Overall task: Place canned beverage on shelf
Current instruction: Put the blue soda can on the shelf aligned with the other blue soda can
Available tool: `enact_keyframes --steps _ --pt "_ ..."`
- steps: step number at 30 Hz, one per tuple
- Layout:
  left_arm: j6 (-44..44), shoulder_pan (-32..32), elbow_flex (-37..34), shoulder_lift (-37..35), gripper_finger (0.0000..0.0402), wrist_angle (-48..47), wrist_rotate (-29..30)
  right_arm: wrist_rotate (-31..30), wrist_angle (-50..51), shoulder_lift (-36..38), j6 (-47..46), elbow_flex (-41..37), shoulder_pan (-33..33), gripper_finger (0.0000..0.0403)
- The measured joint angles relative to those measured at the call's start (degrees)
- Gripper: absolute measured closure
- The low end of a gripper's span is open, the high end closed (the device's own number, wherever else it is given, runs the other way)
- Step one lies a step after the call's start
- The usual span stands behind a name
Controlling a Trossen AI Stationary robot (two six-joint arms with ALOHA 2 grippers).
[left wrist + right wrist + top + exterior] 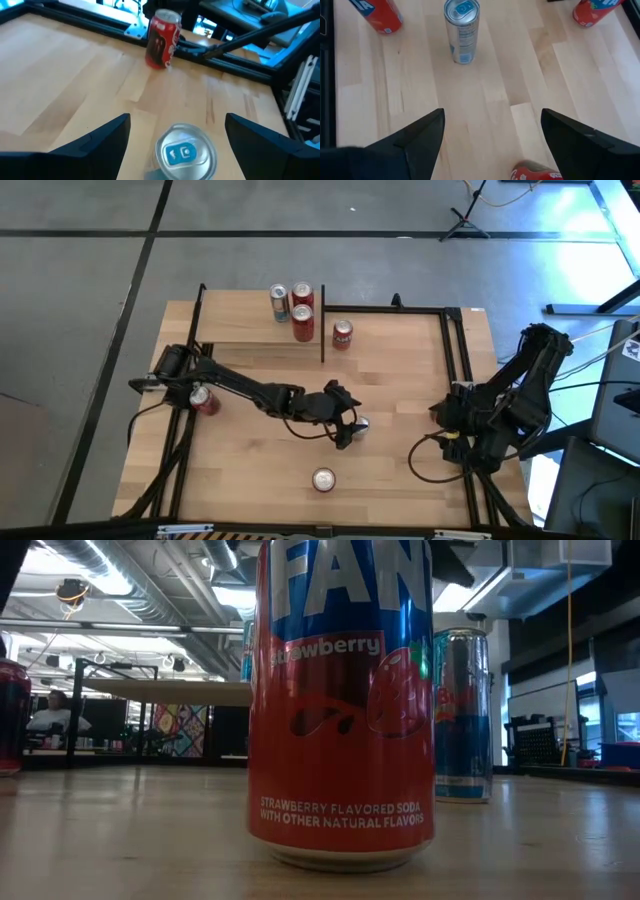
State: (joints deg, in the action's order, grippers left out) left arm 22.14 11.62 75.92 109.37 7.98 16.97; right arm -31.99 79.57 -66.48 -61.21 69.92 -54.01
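Note:
A slim silver-and-blue can (360, 423) stands upright on the table near its middle. My left gripper (346, 432) is open just to the can's left. In the left wrist view its fingers stand on either side of the can's top (185, 152) without touching it. The shelf (235, 320) stands at the far left and bears three upright cans: one silver (279, 302) and two red (303, 323). My right gripper (437, 415) waits open at the table's right edge, with a red can low between its fingers in its wrist view (492, 115).
A red strawberry soda can (323, 479) stands by the near edge and fills the low view (340, 700). Other red cans stand beside the shelf (342, 333), by the left arm's base (203, 398) and close under my right gripper (535, 172). A black frame (460, 360) rims the table.

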Motion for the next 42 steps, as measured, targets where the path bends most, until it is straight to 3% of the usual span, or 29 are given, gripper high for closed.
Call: enact_keyframes --steps 15,27,30,36,42 --pt "0.18 0.59 0.0 4.3 0.0088 3.07 -1.73 0.13 0.34 0.0 0.16 -0.04 0.02 0.0084" --pt "3.26 0.55 0.0 7.1 0.009 2.86 0.27 0.05 0.44 0.0 1.46 -0.04 0.02 0.0084" --pt "5.25 0.5 0.0 7.1 0.0112 2.89 1.39 -0.21 0.44 0.0 1.47 -0.04 0.02 0.0084" --pt "10.62 0.45 0.0 7.04 0.0197 3.07 3.02 -0.39 0.48 0.0 1.53 -0.04 0.02 0.0084" --pt "10.94 0.85 -0.07 1.18 0.0198 0.29 2.86 -1.02 0.68 0.0 1.95 -0.04 0.02 0.0084"
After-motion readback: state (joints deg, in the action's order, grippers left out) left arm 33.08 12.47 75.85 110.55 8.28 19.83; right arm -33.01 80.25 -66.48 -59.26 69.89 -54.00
